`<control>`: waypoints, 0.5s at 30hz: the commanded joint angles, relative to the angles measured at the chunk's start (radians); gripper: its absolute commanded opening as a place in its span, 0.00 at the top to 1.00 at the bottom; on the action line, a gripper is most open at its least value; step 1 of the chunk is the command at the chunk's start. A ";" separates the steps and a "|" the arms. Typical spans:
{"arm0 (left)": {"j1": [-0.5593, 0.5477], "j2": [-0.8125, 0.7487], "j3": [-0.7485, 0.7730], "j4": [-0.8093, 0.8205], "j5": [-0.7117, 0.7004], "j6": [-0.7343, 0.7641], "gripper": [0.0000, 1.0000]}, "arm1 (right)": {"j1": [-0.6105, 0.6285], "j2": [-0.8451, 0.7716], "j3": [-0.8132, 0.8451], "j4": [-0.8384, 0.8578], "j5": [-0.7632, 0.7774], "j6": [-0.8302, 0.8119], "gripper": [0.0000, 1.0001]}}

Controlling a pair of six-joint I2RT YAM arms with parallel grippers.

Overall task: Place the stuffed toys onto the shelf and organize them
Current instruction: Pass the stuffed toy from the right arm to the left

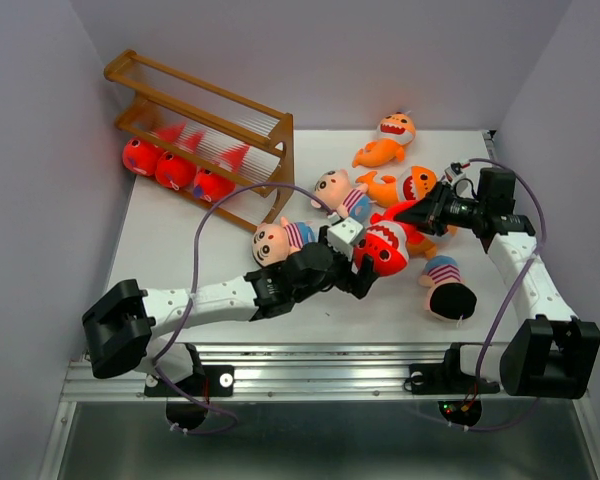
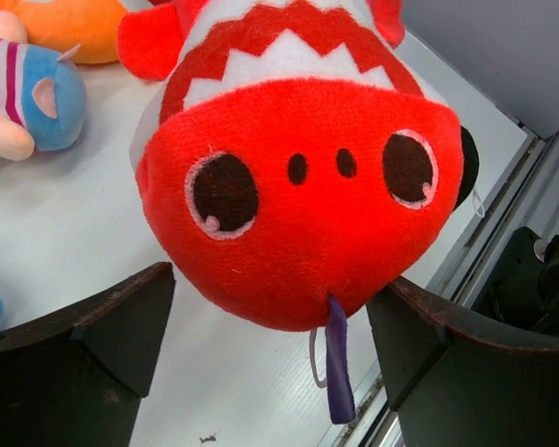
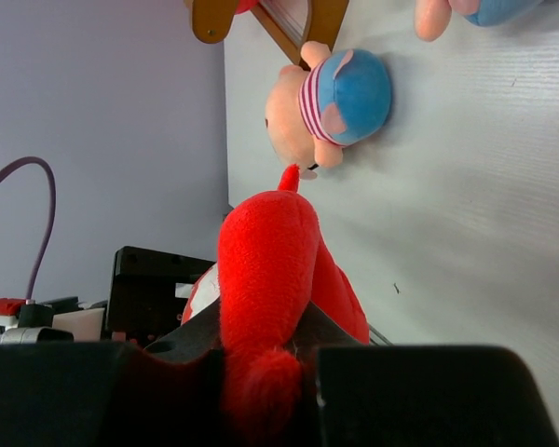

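Shelf (image 1: 285,165) sits far left, with three shelved sharks (image 1: 175,168) on its low tier. Your left gripper (image 2: 272,321) is spread wide, jaws straddling the snout of the red shark (image 1: 388,248) mid-table, not clamped. Right gripper (image 3: 261,377) is pinched on its tail fin. Expect light, squashy plush, and the tail will likely flop. Take the fat head with the left; it should compress and hold.

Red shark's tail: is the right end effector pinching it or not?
Pinched. The right end effector is shut on the red shark, fingers pressing its tail from both sides.
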 commanded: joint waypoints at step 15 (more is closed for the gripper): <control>-0.002 -0.068 0.009 0.178 -0.079 -0.005 1.00 | -0.012 -0.035 -0.036 0.082 -0.049 0.011 0.99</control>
